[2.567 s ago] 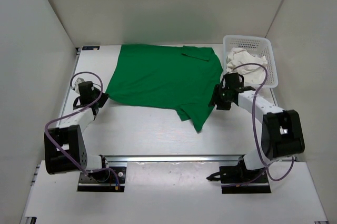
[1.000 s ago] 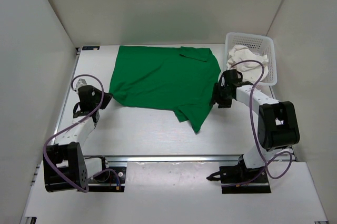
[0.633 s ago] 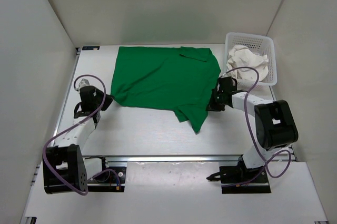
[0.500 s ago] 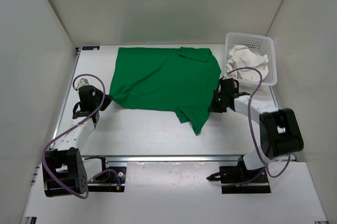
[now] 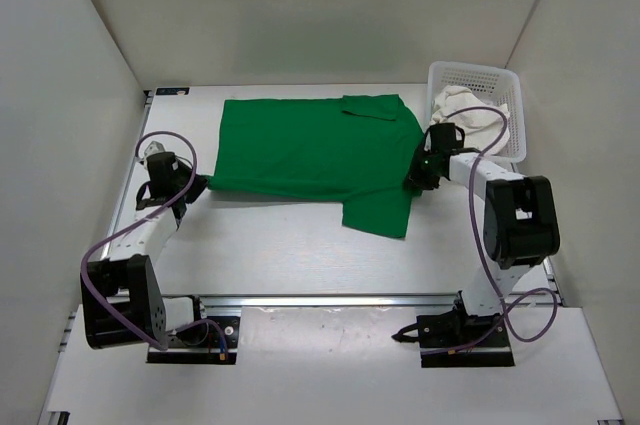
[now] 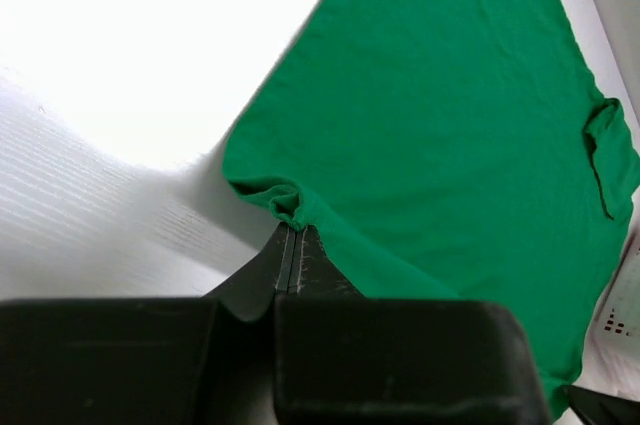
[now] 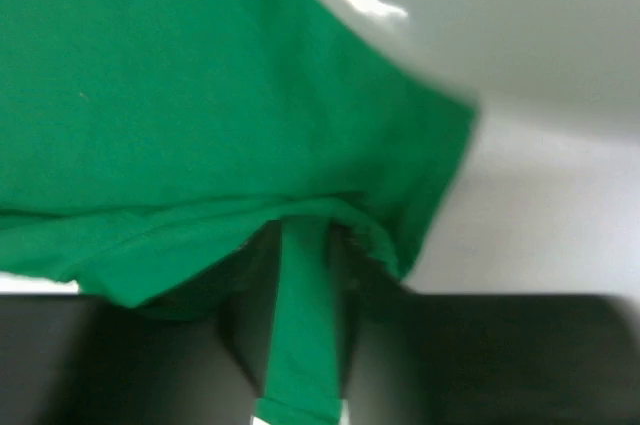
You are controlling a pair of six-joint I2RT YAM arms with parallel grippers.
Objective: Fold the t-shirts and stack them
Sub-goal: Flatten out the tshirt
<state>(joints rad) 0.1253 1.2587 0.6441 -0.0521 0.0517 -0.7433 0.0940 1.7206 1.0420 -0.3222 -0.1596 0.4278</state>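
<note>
Gripping one edge, you are spreading the green t-shirt [image 5: 310,150]; right gripper is letting go, left gripper [image 6: 289,245] is clamping limp, light, easily bunching cloth.

spread t-shirt [image 5: 310,150] on table [image 5: 280,245]; basket [image 5: 472,69] at far right holds crumpled t-shirt [image 5: 462,100].

The left gripper [image 6: 288,245] is pinching the near corner of a bright green cloth t-shirt [image 6: 450,125] spreading across a white table [image 6: 110,195].
</note>
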